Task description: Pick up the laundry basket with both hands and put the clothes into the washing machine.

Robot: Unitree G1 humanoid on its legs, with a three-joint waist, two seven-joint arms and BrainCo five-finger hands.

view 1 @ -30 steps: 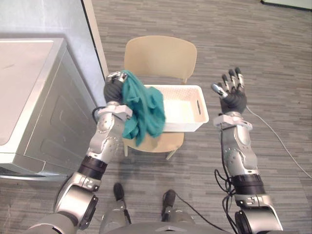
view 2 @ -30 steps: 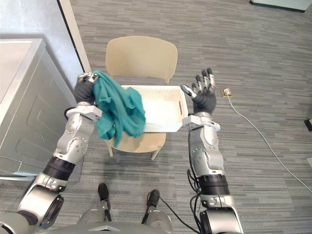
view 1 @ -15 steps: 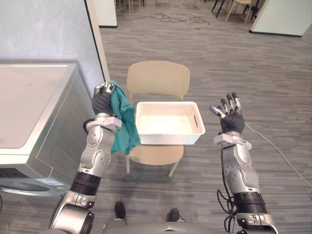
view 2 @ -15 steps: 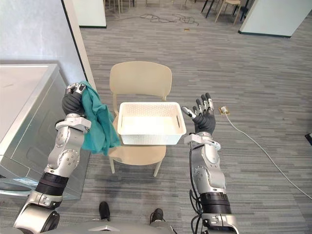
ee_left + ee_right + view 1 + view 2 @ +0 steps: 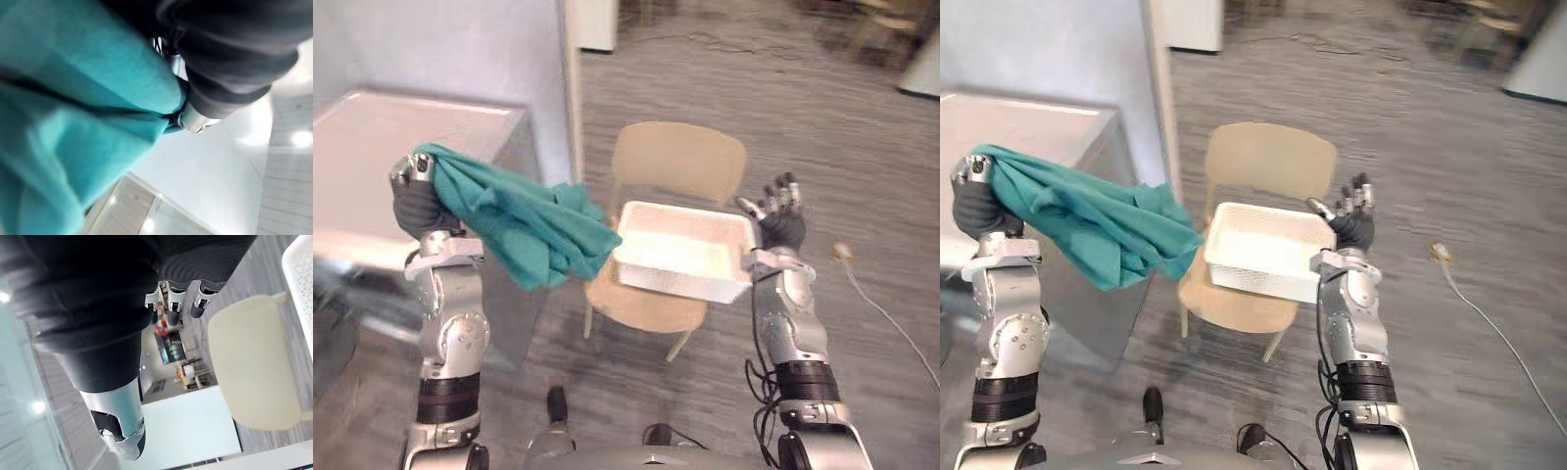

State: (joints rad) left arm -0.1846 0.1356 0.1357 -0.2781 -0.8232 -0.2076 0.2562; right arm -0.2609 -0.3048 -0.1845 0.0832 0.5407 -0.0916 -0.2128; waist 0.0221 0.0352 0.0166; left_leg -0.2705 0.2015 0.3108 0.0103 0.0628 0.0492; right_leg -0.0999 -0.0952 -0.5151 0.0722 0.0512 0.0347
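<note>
My left hand [image 5: 414, 202] is raised at the far left, above the washing machine [image 5: 431, 127], its fingers curled round a teal garment [image 5: 524, 225]. The cloth streams out to the right toward the chair. In the left wrist view the teal garment [image 5: 73, 122] is bunched against the thumb [image 5: 195, 120]. A white laundry basket [image 5: 685, 253] sits with nothing in it on the beige chair [image 5: 680, 171]. My right hand [image 5: 779, 217] is held up, open, just right of the basket's rim, holding nothing. The right wrist view has the chair back [image 5: 254, 367] past my straight fingers [image 5: 175, 298].
A light wall panel with a dark edge [image 5: 570, 88] stands behind the washing machine, left of the chair. Grey wood-pattern floor [image 5: 862, 147] spreads to the right, with a white cable and a small plug [image 5: 843, 253] lying on it. More furniture shows far back.
The camera has swung left. My left hand has lifted the teal garment up and left over the washing machine, and the cloth now trails out sideways. The right hand stays open by the basket.
</note>
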